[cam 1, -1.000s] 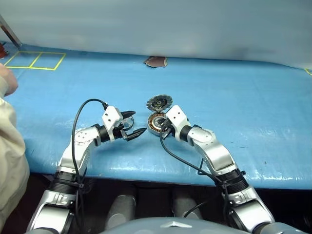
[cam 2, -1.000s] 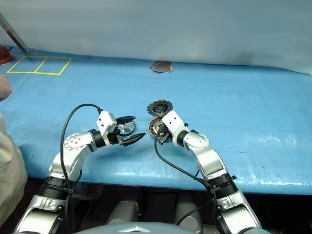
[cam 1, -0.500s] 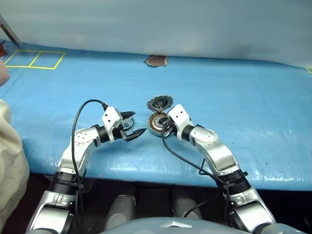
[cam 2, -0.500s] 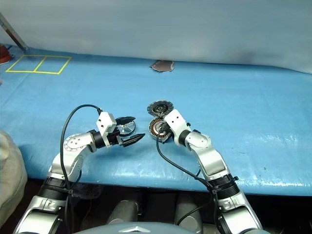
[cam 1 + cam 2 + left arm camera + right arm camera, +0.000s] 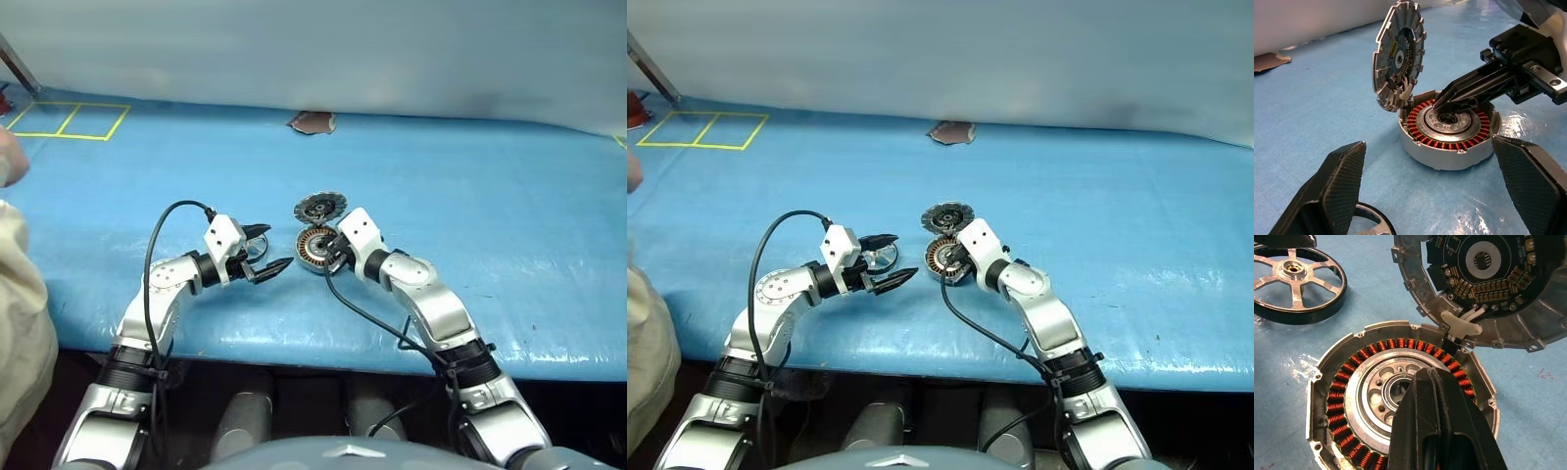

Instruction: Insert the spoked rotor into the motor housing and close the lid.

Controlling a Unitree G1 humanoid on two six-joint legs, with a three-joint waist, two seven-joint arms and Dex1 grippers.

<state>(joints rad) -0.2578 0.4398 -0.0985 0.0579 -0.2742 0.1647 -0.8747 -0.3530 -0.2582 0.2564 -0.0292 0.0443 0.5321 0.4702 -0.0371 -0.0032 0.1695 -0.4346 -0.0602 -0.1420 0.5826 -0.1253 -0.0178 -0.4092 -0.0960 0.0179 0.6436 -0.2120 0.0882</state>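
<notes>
Since the earlier frames almost nothing has moved: both arms hold their places, and only the person's hand (image 5: 8, 166) at the left edge of the table has shifted a little. The motor housing (image 5: 1449, 131) sits on the blue table (image 5: 509, 196), open, its ring of copper-brown windings around the silver centre hub in plain sight. The lid (image 5: 1396, 55) stands nearly upright, joined to the housing's rim at the far side, its inner face with the dark circuit board turned toward the housing. The right gripper (image 5: 1442, 102) has its two black fingers pressed together, with nothing between them, their tips over the housing's centre hub; whether they touch the hub I cannot tell. The spoked rotor (image 5: 1294, 278) lies flat on the table just beside the housing, toward the robot's left, apart from it and not yet in it. The left gripper (image 5: 263, 249) hovers at the rotor with its fingers spread wide apart and holding nothing; in the head views the rotor shows between those fingers, and the left wrist view catches a piece of its rim beside one finger. Well beyond, near the white wall, a small brown scrap (image 5: 313, 122) lies on the table, and yellow taped rectangles (image 5: 69, 119) mark the far left corner.
</notes>
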